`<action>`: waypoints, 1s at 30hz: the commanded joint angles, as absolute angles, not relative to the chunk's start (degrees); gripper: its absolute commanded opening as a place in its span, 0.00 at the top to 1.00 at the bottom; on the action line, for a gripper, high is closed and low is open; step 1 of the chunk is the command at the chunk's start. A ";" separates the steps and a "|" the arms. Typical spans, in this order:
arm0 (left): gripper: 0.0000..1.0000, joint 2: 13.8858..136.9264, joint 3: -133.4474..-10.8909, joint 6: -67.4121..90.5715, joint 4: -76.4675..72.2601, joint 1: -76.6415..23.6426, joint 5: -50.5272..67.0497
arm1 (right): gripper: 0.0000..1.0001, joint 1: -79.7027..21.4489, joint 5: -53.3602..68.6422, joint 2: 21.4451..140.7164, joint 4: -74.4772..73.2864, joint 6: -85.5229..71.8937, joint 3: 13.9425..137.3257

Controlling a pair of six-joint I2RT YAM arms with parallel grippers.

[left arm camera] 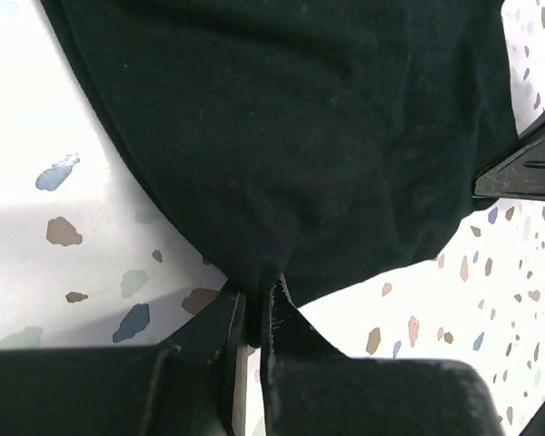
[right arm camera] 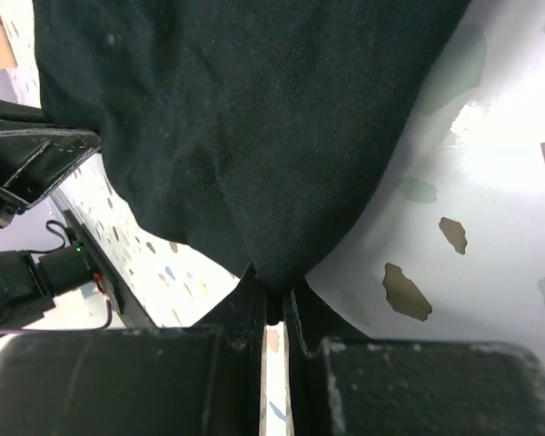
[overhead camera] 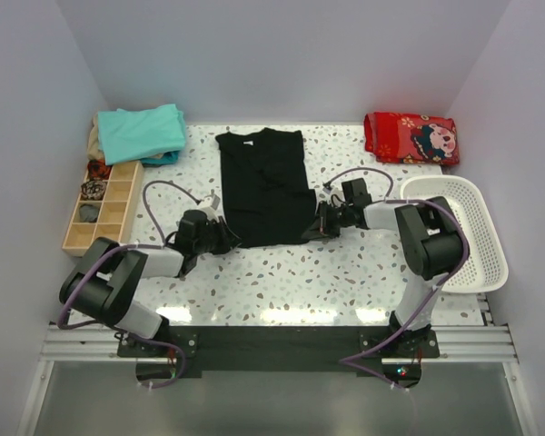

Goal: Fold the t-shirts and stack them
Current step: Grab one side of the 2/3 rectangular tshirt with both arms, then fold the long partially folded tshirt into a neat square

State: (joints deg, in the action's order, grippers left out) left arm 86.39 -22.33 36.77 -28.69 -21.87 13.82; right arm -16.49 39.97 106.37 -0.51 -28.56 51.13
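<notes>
Holding: the black t-shirt [overhead camera: 263,182], pinched at its near hem from both sides.
Left gripper [left arm camera: 259,304]: closed to a sliver on the near left corner, with a small tuck of black cloth between the fingers.
Right gripper [right arm camera: 272,295]: the same on the near right corner — fingers almost together, a thin bite of fabric.
Shirt position: lengthwise in the middle of the table [overhead camera: 345,282], narrowed into a long band, collar end away from me, near hem between my two wrists.
Teal t-shirts [overhead camera: 143,132]: folded at the far left corner, just beyond the wooden tray [overhead camera: 104,204], well apart from the black one.
Step, as I judge it: carrying the near hem up and over toward the collar to halve the band.
Risk, grip: both bites look shallow, so a quick lift could let the cloth slide out of one side and drop the fold crooked.
Risk, layers: I cannot tell whether each pinch holds every layer; if only the top one is caught, the band would peel open instead of folding.
Risk, symmetry: if one wrist leads, the hem would land skewed and the sleeves tucked inside could spill out.
Risk, drag: lifting too low would pull the whole shirt toward me — bunching it rather than folding it.
</notes>
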 commanded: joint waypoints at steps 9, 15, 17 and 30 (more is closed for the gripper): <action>1.00 69.71 -21.36 37.43 -5.29 -30.57 10.55 | 1.00 -19.86 36.39 90.72 -8.87 -24.96 40.35; 1.00 57.32 -19.43 44.82 6.40 -39.37 8.88 | 1.00 -27.24 31.56 75.79 -15.37 -27.15 34.64; 1.00 51.11 -19.16 46.84 11.67 -41.39 6.60 | 1.00 -28.39 30.50 69.04 -16.69 -28.91 32.61; 1.00 55.09 -36.89 42.55 18.99 -41.92 -10.89 | 0.99 -28.30 13.28 68.26 -23.29 -19.88 50.42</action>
State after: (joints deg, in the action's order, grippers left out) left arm 49.56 -29.43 45.36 19.42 -41.87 -3.84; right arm -28.51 20.43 62.78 -22.76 -25.67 41.87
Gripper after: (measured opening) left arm 0.068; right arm 0.048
